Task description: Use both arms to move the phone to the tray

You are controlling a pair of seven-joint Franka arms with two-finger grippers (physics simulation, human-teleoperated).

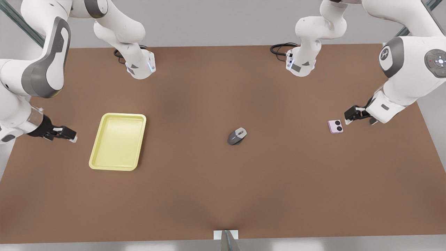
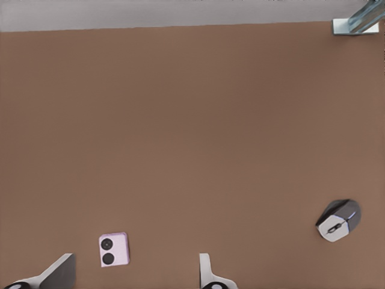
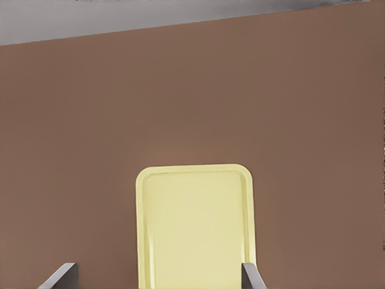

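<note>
Pale pink, squarish phone [image 1: 335,126] lies flat on the matte brown surface [image 1: 223,195], just beside the open, empty left claw [image 1: 349,116]. Smooth yellow round-cornered tray [image 1: 117,141] lies near the open, empty right claw [image 1: 71,136].

I see bare worktop [image 1: 195,188] between phone [image 1: 335,126] and tray [image 1: 118,141]; only the mouse [image 1: 237,136] sits midway. Tray interior lies open.
</note>
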